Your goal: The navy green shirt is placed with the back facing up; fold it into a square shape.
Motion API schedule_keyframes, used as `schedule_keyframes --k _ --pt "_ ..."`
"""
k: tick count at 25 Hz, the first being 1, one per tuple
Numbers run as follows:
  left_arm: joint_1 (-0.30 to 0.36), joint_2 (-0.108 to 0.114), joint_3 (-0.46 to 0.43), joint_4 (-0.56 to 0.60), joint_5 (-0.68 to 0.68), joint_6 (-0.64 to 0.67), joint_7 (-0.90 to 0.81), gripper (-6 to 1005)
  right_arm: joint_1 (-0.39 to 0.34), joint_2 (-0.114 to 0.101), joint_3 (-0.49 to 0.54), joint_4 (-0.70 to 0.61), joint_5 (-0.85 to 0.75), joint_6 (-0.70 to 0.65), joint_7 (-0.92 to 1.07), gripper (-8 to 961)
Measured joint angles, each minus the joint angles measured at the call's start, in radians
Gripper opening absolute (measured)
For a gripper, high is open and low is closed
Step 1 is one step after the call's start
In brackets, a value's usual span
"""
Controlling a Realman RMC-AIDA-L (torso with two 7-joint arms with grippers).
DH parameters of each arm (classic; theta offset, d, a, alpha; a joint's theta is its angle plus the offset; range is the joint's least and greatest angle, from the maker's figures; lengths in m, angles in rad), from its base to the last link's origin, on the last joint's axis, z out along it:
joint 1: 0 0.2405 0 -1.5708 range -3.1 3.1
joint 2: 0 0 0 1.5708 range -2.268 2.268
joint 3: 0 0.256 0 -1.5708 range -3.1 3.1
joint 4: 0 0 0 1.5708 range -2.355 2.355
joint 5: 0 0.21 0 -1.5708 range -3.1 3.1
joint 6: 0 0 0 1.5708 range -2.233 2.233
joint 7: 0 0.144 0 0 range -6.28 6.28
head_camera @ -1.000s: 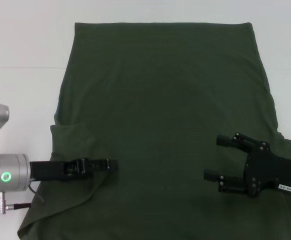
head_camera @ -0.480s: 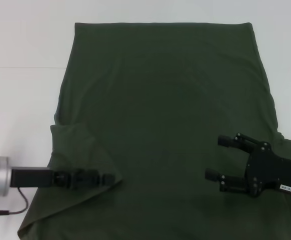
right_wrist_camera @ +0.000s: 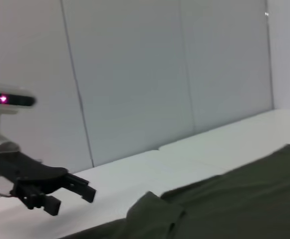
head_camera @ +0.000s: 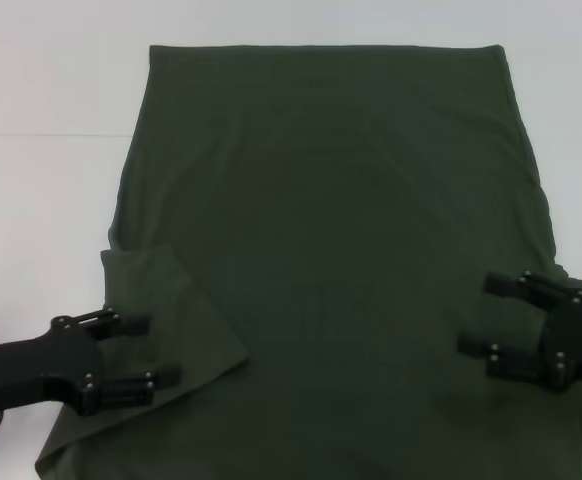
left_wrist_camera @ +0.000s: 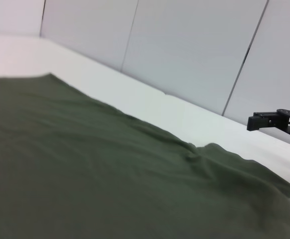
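Folding barely starting: navy green shirt (head_camera: 331,250) lying flat, left sleeve tucked, left gripper (head_camera: 143,350) and right gripper (head_camera: 483,318) hovering apart-fingered, empty.

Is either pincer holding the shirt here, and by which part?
Nothing is held. The left pincer and right pincer are both open above the navy green shirt.

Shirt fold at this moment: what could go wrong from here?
The left sleeve flap lies folded in at a slant, not square; later folds may come out crooked. The left gripper and right gripper are both open above the navy green shirt, so neither holds cloth; a careless next pinch could drag or bunch the fabric.
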State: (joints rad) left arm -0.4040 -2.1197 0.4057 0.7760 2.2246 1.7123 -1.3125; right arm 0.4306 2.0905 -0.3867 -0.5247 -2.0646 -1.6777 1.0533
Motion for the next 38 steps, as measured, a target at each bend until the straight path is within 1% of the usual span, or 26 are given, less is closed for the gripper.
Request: schedule_keyframes --k 3,8,9,11,13,15,18,21,23,25,29,34,38 --pt "0.018 -0.003 -0.021 0.015 -0.006 0.014 0.018 863 -0.032 0.000 0.000 -0.110 -0.002 -0.014 0.157 941" --pt "0.023 0.003 -0.052 0.022 -0.006 0.073 0.019 868 -0.087 -0.006 -0.006 -0.418 -0.037 -0.028 0.590 941" --pt "0.023 0.006 -0.061 0.029 -0.006 0.089 0.019 868 -0.093 -0.010 -0.006 -0.494 -0.059 -0.042 0.692 941" --pt "0.024 0.007 -0.066 0.036 -0.007 0.097 0.020 867 -0.095 -0.021 -0.006 -0.603 -0.106 -0.074 0.850 941" --pt "0.025 0.008 -0.070 0.044 -0.007 0.102 0.020 867 -0.085 -0.042 -0.008 -0.698 -0.174 -0.115 1.027 941" --pt "0.025 0.010 -0.072 0.050 -0.007 0.107 0.021 867 -0.067 -0.069 -0.010 -0.738 -0.234 -0.151 1.188 941" --pt "0.019 0.011 -0.071 0.056 -0.007 0.110 0.022 867 -0.036 -0.124 -0.010 -0.717 -0.311 -0.205 1.350 941" --pt "0.014 0.013 -0.069 0.057 -0.007 0.110 0.026 868 -0.018 -0.163 -0.009 -0.669 -0.376 -0.228 1.417 941" --pt "0.010 0.015 -0.070 0.058 -0.007 0.111 0.028 868 -0.011 -0.183 -0.009 -0.635 -0.425 -0.228 1.450 941" --pt "0.007 0.016 -0.068 0.058 -0.006 0.112 0.032 868 -0.005 -0.196 -0.009 -0.601 -0.469 -0.223 1.473 941" --pt "0.005 0.018 -0.064 0.059 -0.006 0.113 0.050 868 0.013 -0.204 -0.006 -0.529 -0.532 -0.208 1.495 940" --pt "0.003 0.019 -0.065 0.059 -0.006 0.115 0.058 867 0.040 -0.195 -0.016 -0.427 -0.572 -0.143 1.495 940" --pt "0.003 0.019 -0.067 0.060 -0.006 0.122 0.060 867 0.058 -0.196 -0.032 -0.351 -0.597 -0.078 1.481 940"
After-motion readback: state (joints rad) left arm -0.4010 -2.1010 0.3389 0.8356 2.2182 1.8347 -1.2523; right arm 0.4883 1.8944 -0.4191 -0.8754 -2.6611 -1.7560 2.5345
